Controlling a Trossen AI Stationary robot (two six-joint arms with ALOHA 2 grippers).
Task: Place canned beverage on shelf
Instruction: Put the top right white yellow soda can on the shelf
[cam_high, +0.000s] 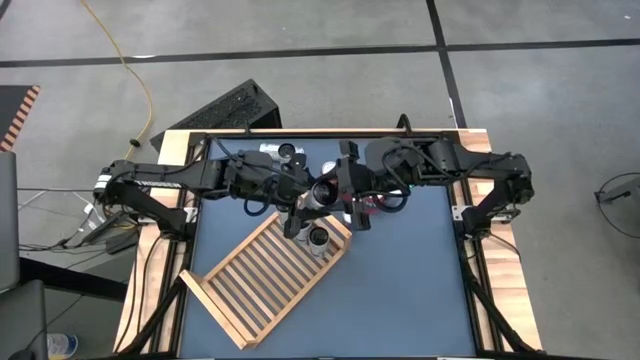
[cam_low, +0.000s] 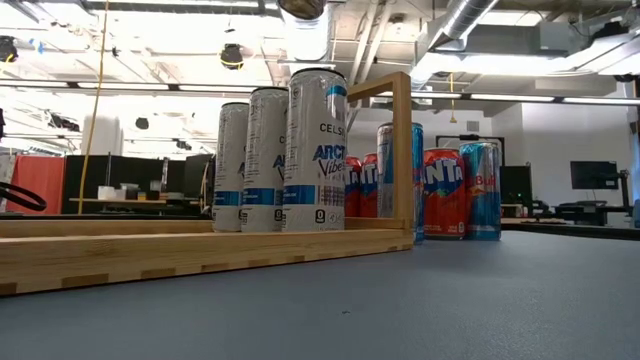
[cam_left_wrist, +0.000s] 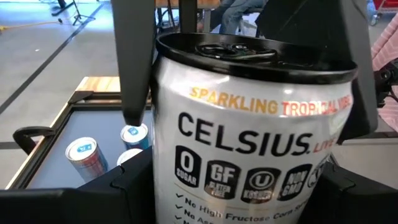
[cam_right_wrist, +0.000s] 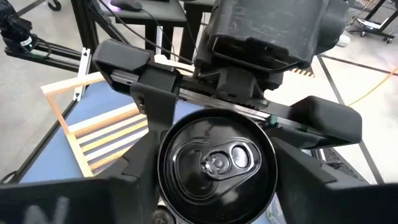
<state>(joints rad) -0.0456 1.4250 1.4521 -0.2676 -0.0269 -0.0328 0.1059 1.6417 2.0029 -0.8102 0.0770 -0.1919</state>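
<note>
Low view: grey table (cam_low: 480, 300), bright ceiling lights (cam_low: 560, 65).

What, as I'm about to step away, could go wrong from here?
The left tool holds the Celsius can while the right tool flanks it; a mistimed release could drop it. Three tall cans crowd the shelf end; setting another beside them could topple them.

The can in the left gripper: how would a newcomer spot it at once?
Find the slatted wooden shelf lying askew on the blue table. Over its upper right corner in the high view, the right gripper sits alongside the left gripper, which clamps a white Celsius can: the only one gripped rather than standing like the cans on the shelf.
</note>
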